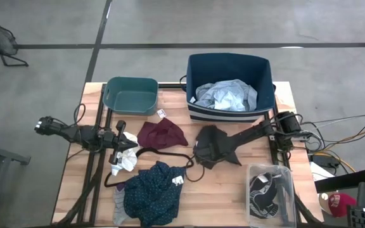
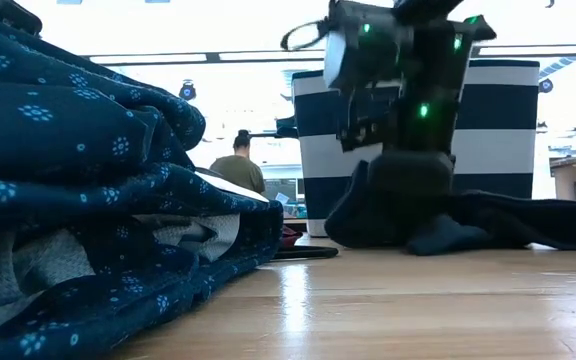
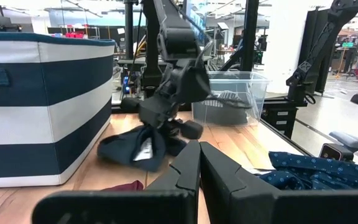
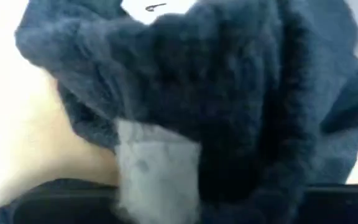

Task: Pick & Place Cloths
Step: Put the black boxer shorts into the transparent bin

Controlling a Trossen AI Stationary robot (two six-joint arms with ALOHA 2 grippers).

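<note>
A black piece lies bunched on the table in front of the striped bin, and my right gripper is down on its left part, shut on it. The same gripper and black piece show in the left wrist view. My left gripper is shut and holds nothing; it hangs by the white socks. The maroon piece lies flat mid-table. The navy patterned top is heaped at the near edge. The pale grey-blue shirt lies inside the striped bin. My right gripper comes at the black piece from above, slanting in from the table's right. The cloth rises in a bunch to the fingers and hides them, so layers and edge do not show. Its other parts lie on the table.
The navy-and-white striped bin stands at the far edge, with a teal tub left of it. A clear plastic box with dark items sits near right. A thin black hanger lies between the maroon piece and the navy top. A person sits far behind.
</note>
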